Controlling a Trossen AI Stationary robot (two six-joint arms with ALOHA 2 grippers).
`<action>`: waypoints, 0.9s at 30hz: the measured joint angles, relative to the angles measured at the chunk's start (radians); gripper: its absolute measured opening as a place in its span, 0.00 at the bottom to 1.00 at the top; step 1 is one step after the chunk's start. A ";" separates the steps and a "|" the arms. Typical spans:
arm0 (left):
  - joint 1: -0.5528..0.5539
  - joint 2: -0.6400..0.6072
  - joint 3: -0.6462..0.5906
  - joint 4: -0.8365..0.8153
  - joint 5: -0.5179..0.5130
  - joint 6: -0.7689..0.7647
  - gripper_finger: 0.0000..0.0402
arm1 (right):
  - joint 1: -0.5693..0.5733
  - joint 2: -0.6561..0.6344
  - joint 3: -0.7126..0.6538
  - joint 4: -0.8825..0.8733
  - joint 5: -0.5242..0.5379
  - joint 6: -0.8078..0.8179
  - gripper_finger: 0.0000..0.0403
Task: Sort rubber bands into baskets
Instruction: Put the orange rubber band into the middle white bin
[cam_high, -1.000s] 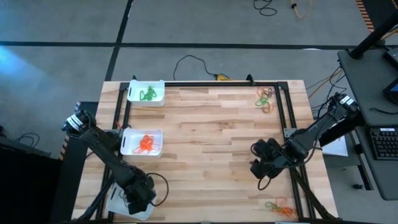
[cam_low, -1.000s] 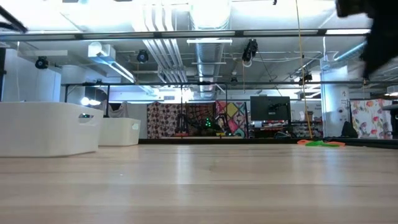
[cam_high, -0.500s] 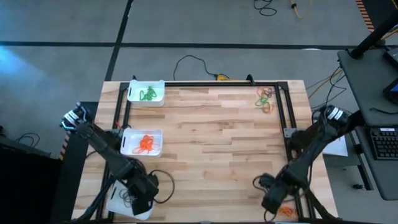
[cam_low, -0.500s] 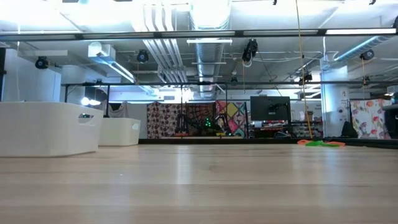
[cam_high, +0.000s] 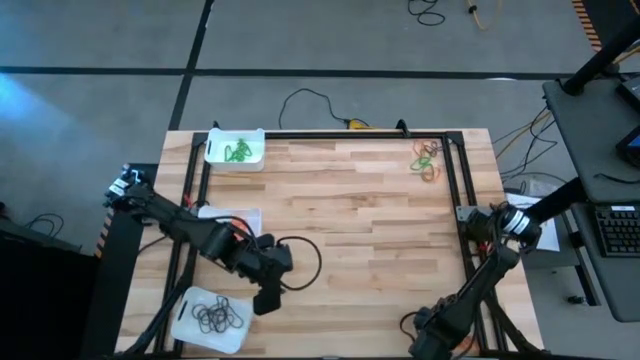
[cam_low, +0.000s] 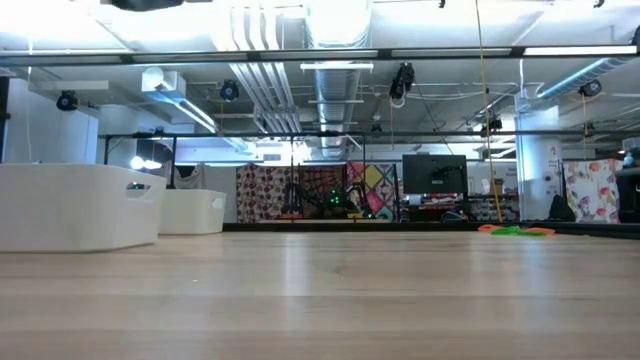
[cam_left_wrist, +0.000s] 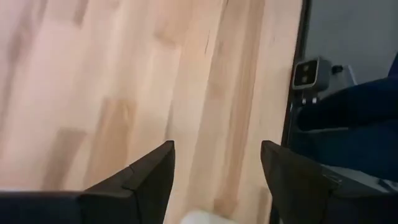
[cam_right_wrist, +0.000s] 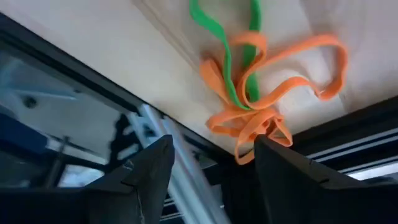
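Left gripper (cam_high: 268, 297) left the near-left basket (cam_high: 190, 325), moved inward over the table, jaws opened | black bands (cam_high: 217, 317) uncovered | right gripper (cam_right_wrist: 211, 168) dropped to orange-green tangle (cam_right_wrist: 261, 93).

Your table (cam_high: 350, 210) of pale planked wood with a soft sheen, baskets (cam_high: 210, 318) of smooth white plastic, rubber bands (cam_right_wrist: 255, 106) matt and flat, dark frame rails (cam_high: 452, 180) probably metal, gripper fingers (cam_left_wrist: 146, 180) matt black.
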 joint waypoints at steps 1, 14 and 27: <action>0.004 0.000 0.010 0.000 -0.009 0.021 0.55 | 0.007 0.011 -0.001 0.001 -0.012 -0.008 0.53; -0.005 0.023 0.014 -0.002 -0.076 0.046 0.55 | 0.016 0.034 -0.119 0.115 -0.085 -0.094 0.53; -0.022 -0.009 0.013 -0.040 -0.216 0.108 0.55 | 0.004 0.026 -0.200 0.197 -0.105 -0.056 0.17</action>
